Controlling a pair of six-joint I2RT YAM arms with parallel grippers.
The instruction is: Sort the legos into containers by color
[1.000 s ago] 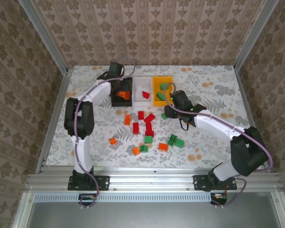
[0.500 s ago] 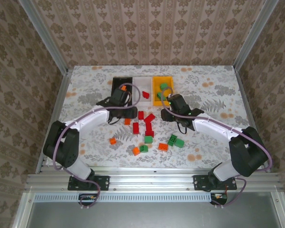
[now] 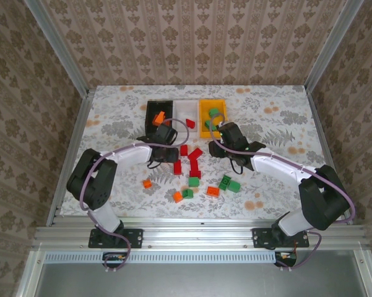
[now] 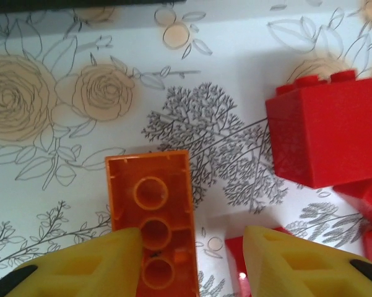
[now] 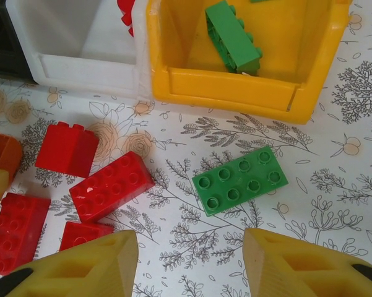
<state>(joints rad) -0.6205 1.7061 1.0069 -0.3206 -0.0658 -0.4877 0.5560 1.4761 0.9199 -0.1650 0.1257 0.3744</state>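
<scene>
The left gripper (image 4: 192, 235) has its jaws partly apart, straddling an upturned orange lego (image 4: 150, 198) on the surface (image 4: 62, 154). The right gripper (image 5: 190, 238) is partly open and empty, near a green lego (image 5: 240, 179) that lies just before the yellow container (image 5: 229, 90).

Left gripper (image 4: 192, 242) and right gripper (image 5: 189, 242) both point downward, jaws apart, the two wrists near each other

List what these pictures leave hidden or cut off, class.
1. Left wrist view: the near end of the orange brick lies under a finger of the left gripper and past the bottom edge; grip unclear.
2. Right wrist view: the red brick in the white bin is cut by the top edge.
3. Top view: the right arm covers a near corner of the yellow bin.
</scene>
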